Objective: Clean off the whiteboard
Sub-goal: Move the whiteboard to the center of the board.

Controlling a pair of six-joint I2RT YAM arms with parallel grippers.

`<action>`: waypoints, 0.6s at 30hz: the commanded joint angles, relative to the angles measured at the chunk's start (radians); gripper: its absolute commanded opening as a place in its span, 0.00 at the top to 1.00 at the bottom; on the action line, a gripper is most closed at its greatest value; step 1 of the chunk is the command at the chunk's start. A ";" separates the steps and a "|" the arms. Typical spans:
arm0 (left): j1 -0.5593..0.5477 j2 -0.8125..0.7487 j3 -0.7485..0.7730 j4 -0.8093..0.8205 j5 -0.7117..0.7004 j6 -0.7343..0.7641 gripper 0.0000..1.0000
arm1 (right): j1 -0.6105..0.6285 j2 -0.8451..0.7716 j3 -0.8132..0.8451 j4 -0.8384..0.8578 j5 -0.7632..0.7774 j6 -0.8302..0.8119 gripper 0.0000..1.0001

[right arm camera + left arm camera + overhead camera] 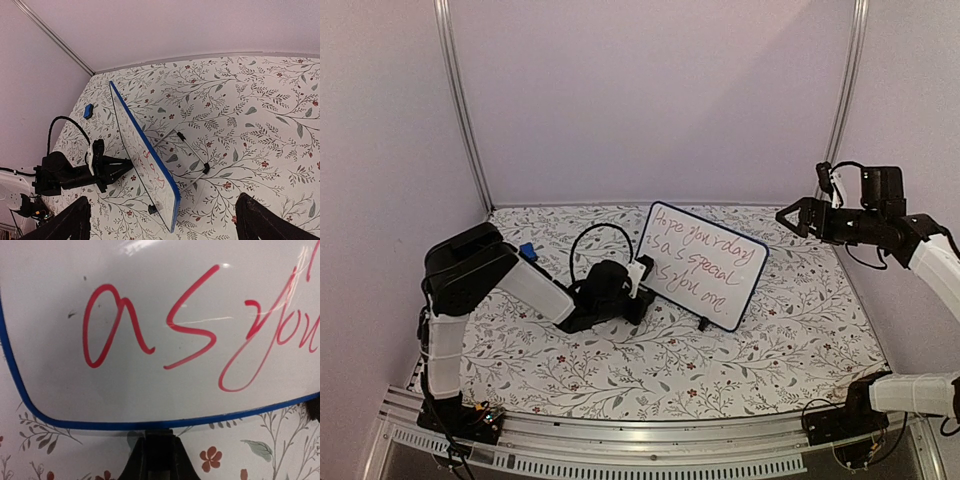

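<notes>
The whiteboard [705,265] stands propped at mid-table, blue-framed, with reddish handwriting across its face. My left gripper [640,283] is shut on the whiteboard, its tips right at the board's lower left edge. In the left wrist view the whiteboard [160,315] fills the frame and the closed gripper [159,437] meets its blue bottom rim. My right gripper [790,215] hangs open, high at the right, well off the board. From the right wrist the whiteboard [145,165] appears edge-on below the wide-open gripper [162,227], with the left gripper [117,167] against its written face.
A small blue eraser block [528,251] lies on the floral tablecloth [650,370] behind the left arm, and shows as the eraser [88,111] from the right wrist. A wire stand [192,150] props the board from behind. Walls close in the back and sides.
</notes>
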 commanded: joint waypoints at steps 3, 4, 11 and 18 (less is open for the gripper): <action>-0.070 -0.046 -0.040 0.155 0.086 0.028 1.00 | 0.026 -0.028 -0.081 0.103 -0.097 0.000 0.01; -0.075 -0.046 -0.048 0.169 0.103 0.028 1.00 | 0.033 -0.032 -0.098 0.121 -0.111 0.008 0.01; -0.090 -0.046 -0.067 0.204 0.156 0.026 1.00 | 0.050 -0.099 -0.198 0.221 -0.123 0.023 0.01; -0.096 -0.051 -0.089 0.215 0.159 0.022 1.00 | 0.051 -0.117 -0.242 0.262 -0.113 0.030 0.01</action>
